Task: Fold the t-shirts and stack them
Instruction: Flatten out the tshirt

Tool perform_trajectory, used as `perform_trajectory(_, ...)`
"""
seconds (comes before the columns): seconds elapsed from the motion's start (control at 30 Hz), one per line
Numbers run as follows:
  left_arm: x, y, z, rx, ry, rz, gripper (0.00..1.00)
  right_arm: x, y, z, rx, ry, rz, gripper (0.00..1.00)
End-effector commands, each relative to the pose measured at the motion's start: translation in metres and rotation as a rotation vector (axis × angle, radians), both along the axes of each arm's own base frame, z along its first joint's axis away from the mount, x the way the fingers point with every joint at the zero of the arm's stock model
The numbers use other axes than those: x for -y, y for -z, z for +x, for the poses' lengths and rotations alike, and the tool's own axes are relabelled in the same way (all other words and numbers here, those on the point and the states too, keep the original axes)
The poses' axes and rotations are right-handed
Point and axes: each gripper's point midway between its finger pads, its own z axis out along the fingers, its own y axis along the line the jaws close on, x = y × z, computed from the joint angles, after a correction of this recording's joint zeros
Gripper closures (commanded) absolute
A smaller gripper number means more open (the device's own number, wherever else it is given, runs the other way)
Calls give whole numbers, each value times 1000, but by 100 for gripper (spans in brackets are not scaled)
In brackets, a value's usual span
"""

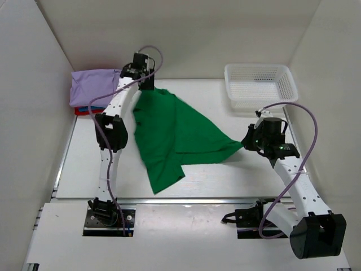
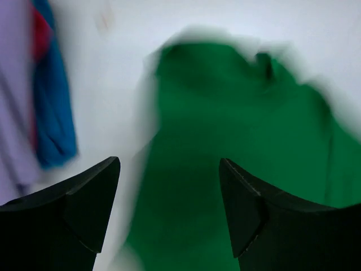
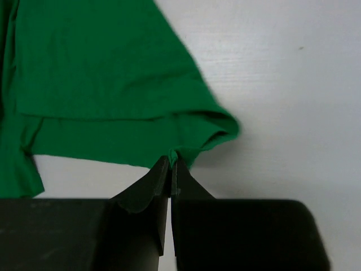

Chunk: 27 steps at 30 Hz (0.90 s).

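Jaws of your right gripper [image 3: 170,166] are pressed together on the right corner of the bright green t-shirt [image 1: 175,132], which lies spread and rumpled across the middle of the table [image 1: 237,175]. Your left gripper [image 2: 169,164] hovers over the shirt's far edge, jaws spread with nothing between them, beside the folded stack topped by the lavender t-shirt [image 1: 93,84].

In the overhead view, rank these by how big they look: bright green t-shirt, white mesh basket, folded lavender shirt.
1. bright green cloth t-shirt, spread out, clearly largest.
2. white plastic mesh basket.
3. folded lavender cloth shirt, slightly smaller-looking; the left arm covers its corner, so that gap is unsure.
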Motion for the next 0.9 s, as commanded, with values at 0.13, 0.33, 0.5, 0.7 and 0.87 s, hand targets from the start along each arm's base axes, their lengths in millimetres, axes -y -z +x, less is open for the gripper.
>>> perform_trajectory(0.13,-13,-66,-124,-169,38,-97,22,-13,24,10,32,-10,21,99)
perform_trajectory(0.33,8,17,-284,-388,142,-151,25,-11,48,13,-4,-18,-3,100)
perform_trajectory(0.5,24,67,-365,-428,133,-215,22,-12,56,16,-18,-28,-24,100)
perform_trajectory(0.7,35,94,-381,-380,43,-352,7,-19,62,13,-27,-44,-4,100)
perform_trajectory(0.87,47,117,-385,-417,21,-398,14,-23,68,10,-35,-48,7,100)
